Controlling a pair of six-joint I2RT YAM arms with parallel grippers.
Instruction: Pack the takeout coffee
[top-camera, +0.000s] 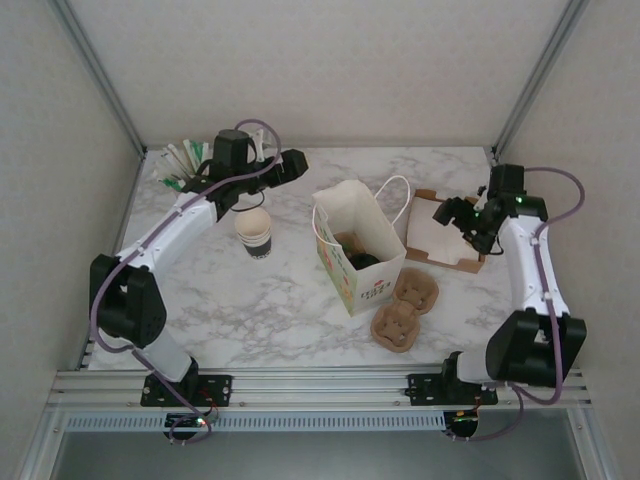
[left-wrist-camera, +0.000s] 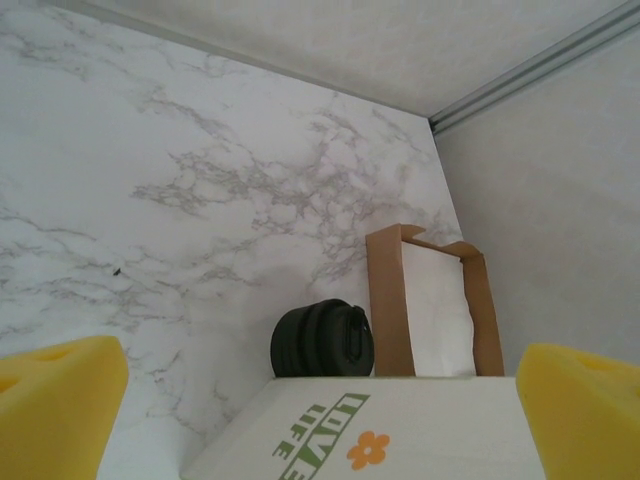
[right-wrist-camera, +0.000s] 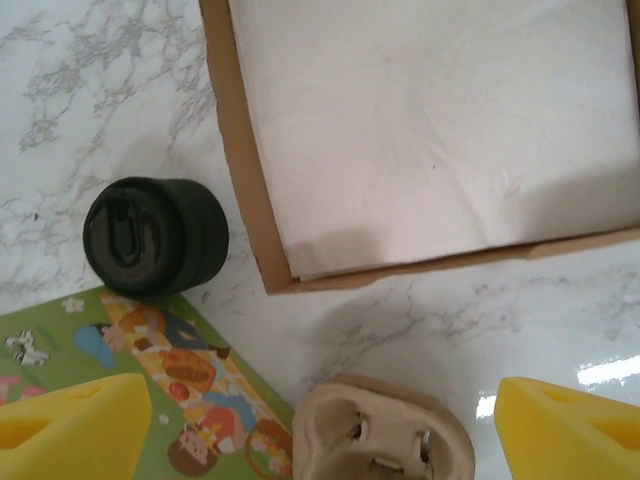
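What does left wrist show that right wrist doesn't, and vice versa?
Left wrist, not right wrist: the back wall, a frame rail, and the bag by its lettered face. Right wrist, not left wrist: the cup carrier and the bag's picture face. Both: the black cylinder, the napkin tray and the marble table.

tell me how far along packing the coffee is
Looks done: a dark round lid shows inside the open bag, probably the coffee cup, though it is too small to be sure. In hand: nothing; the left gripper and right gripper are both open and empty, the right one by the napkin box. Left: maybe nothing; the cup carriers sit outside the bag, if they belong.
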